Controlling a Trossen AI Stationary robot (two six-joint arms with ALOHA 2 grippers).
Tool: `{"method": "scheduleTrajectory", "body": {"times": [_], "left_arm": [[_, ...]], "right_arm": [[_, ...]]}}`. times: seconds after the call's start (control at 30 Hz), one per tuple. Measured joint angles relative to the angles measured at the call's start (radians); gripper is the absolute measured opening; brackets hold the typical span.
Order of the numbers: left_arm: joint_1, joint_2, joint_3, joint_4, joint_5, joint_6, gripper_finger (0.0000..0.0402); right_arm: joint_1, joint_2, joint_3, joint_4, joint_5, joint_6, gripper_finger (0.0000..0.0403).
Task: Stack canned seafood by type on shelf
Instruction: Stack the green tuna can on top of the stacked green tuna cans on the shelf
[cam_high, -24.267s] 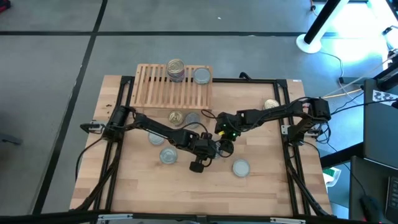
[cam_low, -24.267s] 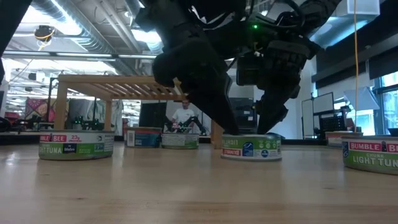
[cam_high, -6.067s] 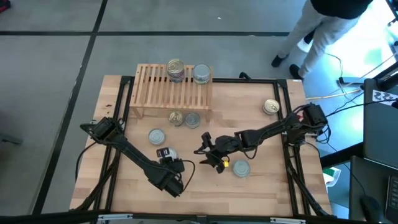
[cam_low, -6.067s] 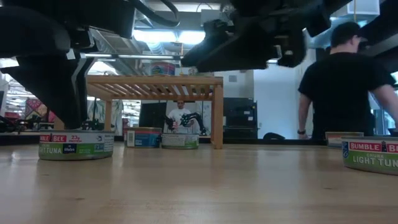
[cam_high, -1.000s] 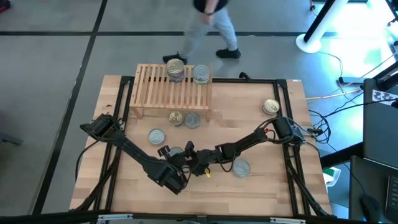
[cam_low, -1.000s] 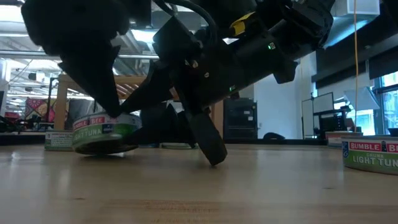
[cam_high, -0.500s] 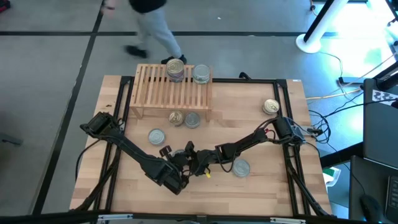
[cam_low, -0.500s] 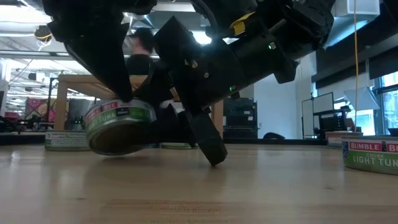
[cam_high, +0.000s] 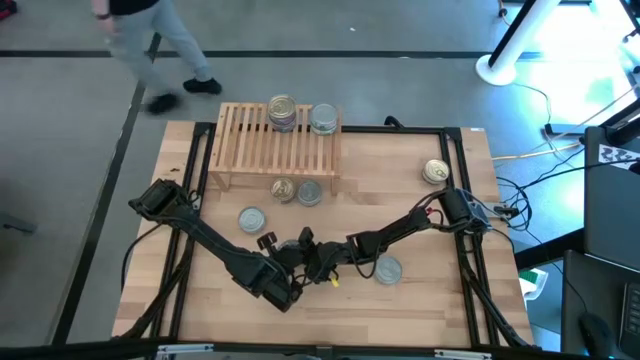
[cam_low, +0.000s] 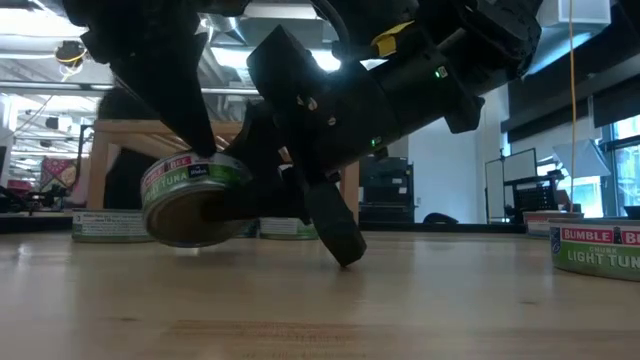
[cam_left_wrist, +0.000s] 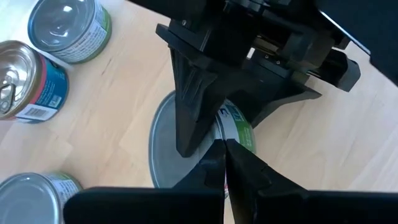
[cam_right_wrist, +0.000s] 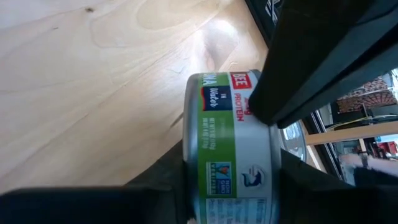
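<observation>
A tuna can (cam_low: 190, 180) with a green label and a silver lid (cam_left_wrist: 163, 140) hangs tilted just above the table's middle. Both grippers are shut on it. My left gripper (cam_left_wrist: 224, 149) comes from the near left, my right gripper (cam_right_wrist: 230, 186) from the right. In the high view the two grippers (cam_high: 298, 255) hide the can. The shelf (cam_high: 250, 145) stands at the far edge. On its slats stand a stack of gold-lidded cans (cam_high: 283, 110) and, beside it, silver-lidded cans (cam_high: 324, 120). My left gripper pinches the can's raised rim (cam_left_wrist: 219, 142) between its shut fingertips, slanting down from above (cam_low: 205, 155). The can hangs tilted below them, clear of the table. My right gripper has the can between its two fingers, one finger (cam_left_wrist: 186, 118) across the lid and the other against the bottom face (cam_low: 240, 205). It comes nearly level from the table's right, with the label wall (cam_right_wrist: 227, 137) facing its wrist.
Two cans (cam_high: 283, 188) (cam_high: 309, 192) sit in front of the shelf. A silver can (cam_high: 251, 219) lies left of the grippers and another (cam_high: 386, 268) right of them. A gold can (cam_high: 435, 172) sits far right. A person (cam_high: 150, 40) walks beyond the table's far left.
The can has tipped further onto its edge and come up off the table in my left gripper's hold. My right gripper's fingers have closed in on the can's two flat faces. The person has walked leftward behind the table.
</observation>
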Motion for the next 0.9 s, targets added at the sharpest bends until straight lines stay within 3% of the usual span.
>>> {"method": "scheduleTrajectory", "body": {"times": [0.23,0.43,0.9], "left_arm": [[0.006,-0.027,0.000,0.013,0.038,-0.010,0.0056],[0.010,-0.139,0.001,0.018,0.095,0.092,0.0100],[-0.027,-0.395,0.002,-0.111,0.053,0.245,0.0084]], "right_arm": [[0.000,-0.007,0.000,0.008,0.000,0.002,0.0135],[-0.001,-0.018,0.000,0.001,0.007,0.012,0.0147],[-0.001,-0.120,-0.003,-0.106,0.038,0.003,0.0141]]}}
